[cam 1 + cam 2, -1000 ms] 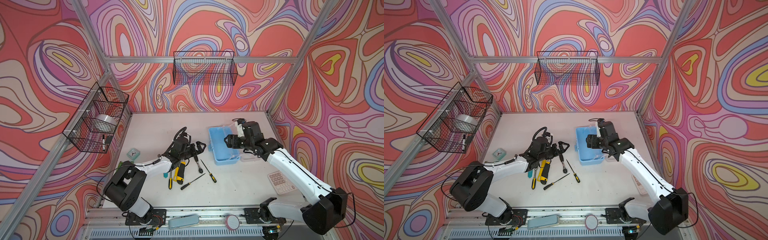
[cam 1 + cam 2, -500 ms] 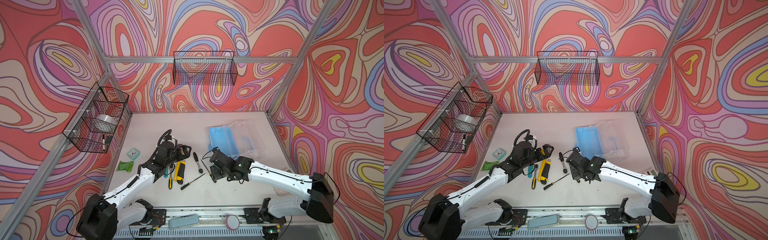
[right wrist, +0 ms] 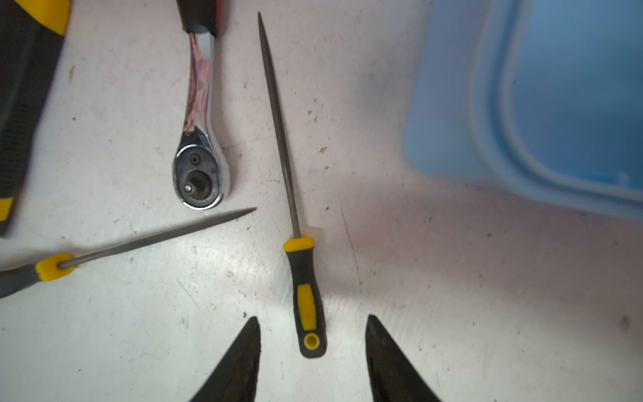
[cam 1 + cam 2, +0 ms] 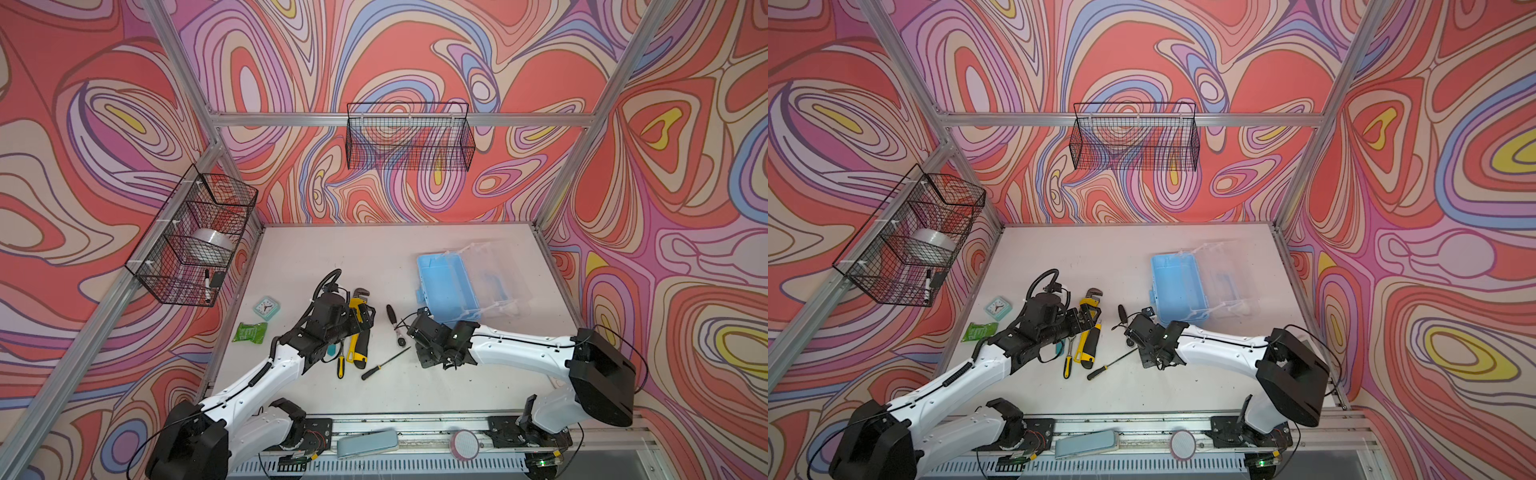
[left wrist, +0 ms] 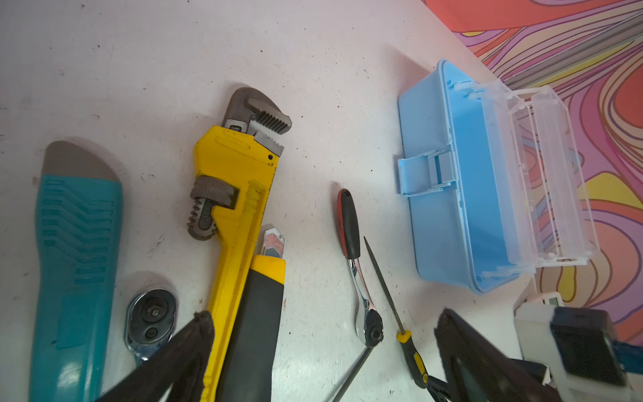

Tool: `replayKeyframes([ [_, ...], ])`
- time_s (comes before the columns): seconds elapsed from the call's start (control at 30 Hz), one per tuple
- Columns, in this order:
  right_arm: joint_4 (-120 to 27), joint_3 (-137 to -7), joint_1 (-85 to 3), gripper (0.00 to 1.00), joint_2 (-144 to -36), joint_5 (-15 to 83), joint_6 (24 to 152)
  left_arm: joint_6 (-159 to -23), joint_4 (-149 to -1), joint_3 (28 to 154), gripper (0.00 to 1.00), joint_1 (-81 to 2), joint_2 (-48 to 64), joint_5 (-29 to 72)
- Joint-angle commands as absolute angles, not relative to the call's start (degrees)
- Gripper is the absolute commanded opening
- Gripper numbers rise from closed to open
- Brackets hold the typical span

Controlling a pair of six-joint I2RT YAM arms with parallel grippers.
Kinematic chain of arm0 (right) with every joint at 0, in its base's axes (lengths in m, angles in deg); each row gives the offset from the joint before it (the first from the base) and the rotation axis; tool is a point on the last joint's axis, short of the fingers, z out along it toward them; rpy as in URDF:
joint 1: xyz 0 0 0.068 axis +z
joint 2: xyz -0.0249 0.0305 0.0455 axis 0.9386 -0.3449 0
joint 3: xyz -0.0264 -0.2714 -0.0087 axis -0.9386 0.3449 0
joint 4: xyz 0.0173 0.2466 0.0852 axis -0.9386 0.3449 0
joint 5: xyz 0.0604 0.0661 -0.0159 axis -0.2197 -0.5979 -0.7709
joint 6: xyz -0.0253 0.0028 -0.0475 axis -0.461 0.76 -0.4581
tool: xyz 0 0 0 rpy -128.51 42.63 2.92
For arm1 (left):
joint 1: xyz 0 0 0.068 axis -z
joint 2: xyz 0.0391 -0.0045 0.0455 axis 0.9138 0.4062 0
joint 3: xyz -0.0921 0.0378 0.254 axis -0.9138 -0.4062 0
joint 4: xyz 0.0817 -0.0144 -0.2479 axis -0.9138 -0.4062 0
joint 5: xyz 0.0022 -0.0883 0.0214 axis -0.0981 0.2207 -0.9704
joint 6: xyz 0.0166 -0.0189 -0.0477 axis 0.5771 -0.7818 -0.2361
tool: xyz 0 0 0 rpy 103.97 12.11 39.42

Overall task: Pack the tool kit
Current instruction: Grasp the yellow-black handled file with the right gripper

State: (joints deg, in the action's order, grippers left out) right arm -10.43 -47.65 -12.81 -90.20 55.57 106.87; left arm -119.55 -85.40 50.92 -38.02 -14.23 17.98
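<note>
While open, tool kit (image 4: 444, 289) lengthwise toward back wall.

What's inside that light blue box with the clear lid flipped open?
The tool kit looks empty in both top views: only its bare blue floor shows. The left wrist view sees it side-on, so its near wall hides part of the floor there.

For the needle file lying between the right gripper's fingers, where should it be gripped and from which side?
Probably by the black-and-yellow handle of the needle file, from straight above, fingers closing across its width. It lies flat on the table, and the handle is its thickest part; the steel shaft tapers to a point. The right gripper already straddles the handle's end, jaws apart, so only a short descent looks necessary.
</note>
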Motion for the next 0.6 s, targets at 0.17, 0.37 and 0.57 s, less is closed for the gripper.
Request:
replayKeyframes([
  [0.17,-13.62,-46.23,-12.54,0.43,-94.32,54.02,106.17,-118.03,-89.52,49.46,1.0,-38.48,-19.18,14.86],
  [0.37,-14.78,-44.53,-12.52,0.38,-95.54,52.71,105.85,-117.43,-90.71,49.32,1.0,-38.5,-20.82,14.63],
  [0.57,-15.17,-44.19,-12.65,0.3,-95.99,52.51,105.02,-117.18,-91.06,49.32,1.0,-38.45,-20.92,14.75],
])
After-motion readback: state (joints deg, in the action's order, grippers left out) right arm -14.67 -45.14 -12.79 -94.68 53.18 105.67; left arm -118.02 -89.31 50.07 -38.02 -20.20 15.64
